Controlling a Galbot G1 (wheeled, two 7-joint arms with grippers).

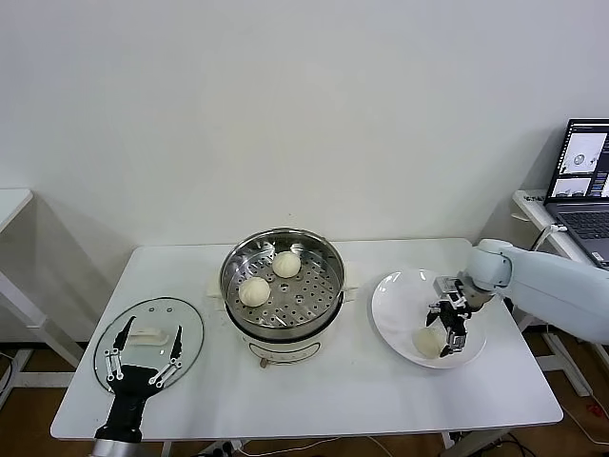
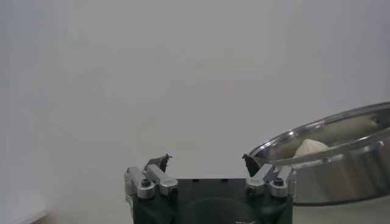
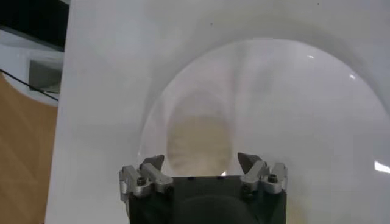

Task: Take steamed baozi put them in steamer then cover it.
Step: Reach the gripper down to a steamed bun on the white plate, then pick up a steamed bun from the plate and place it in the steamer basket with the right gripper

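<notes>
Two cream-white baozi point(image 1: 286, 264) point(image 1: 254, 291) lie in the shiny steamer point(image 1: 324, 260) at the table's middle. Two more baozi point(image 1: 430, 342) lie on the white plate point(image 1: 395, 305) at the right. My right gripper point(image 1: 447, 327) hovers open just above one of them, its fingers spread either side of the bun point(image 3: 200, 143). My left gripper point(image 1: 145, 356) is open and parked over the glass lid point(image 1: 186, 322) at the front left. The left wrist view shows the steamer point(image 2: 341, 164) with a bun point(image 2: 311, 147) inside. I see no fifth baozi.
A laptop point(image 1: 582, 181) stands on a side desk at the far right. The white cooker base point(image 1: 285, 347) sits under the steamer. The table's front edge runs close below the lid and plate.
</notes>
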